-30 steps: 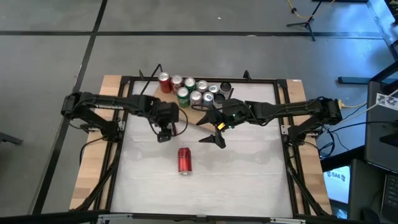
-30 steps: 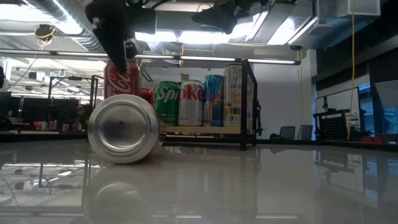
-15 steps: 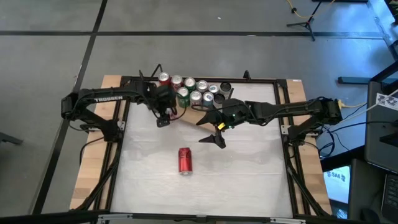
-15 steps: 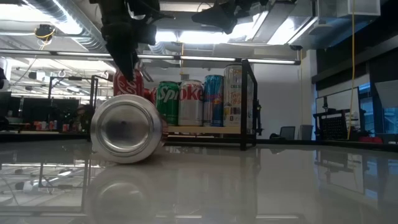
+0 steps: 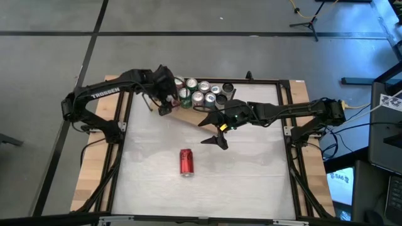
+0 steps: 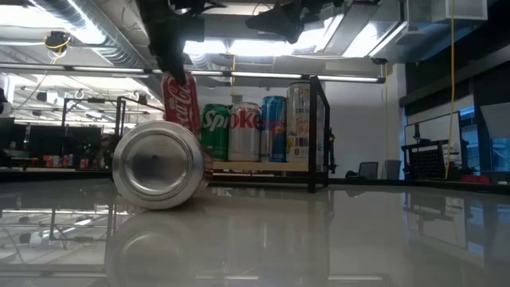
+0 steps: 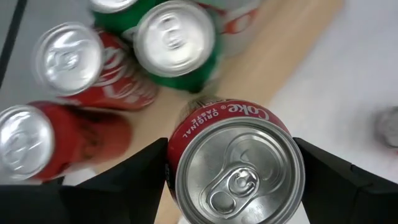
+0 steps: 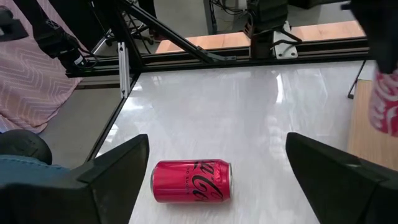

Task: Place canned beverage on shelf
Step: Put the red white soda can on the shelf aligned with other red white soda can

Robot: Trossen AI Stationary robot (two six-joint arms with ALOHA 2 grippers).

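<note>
Your light-brown wooden shelf (image 5: 200,114) carries upright cans. Your left pincer (image 7: 233,186) grips a red Coke can (image 7: 235,163) above its edge. Right pincer (image 8: 217,180) gapes wide over the counter (image 5: 251,169).

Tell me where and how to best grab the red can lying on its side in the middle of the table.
Grip the lying red can across its round body at mid-length, coming straight down from above. It rests on its side with its ends toward the near and far table edges, so the gripper's fingers should close on its left and right flanks. The open right gripper hovers nearest; the left gripper is busy holding another can.
</note>
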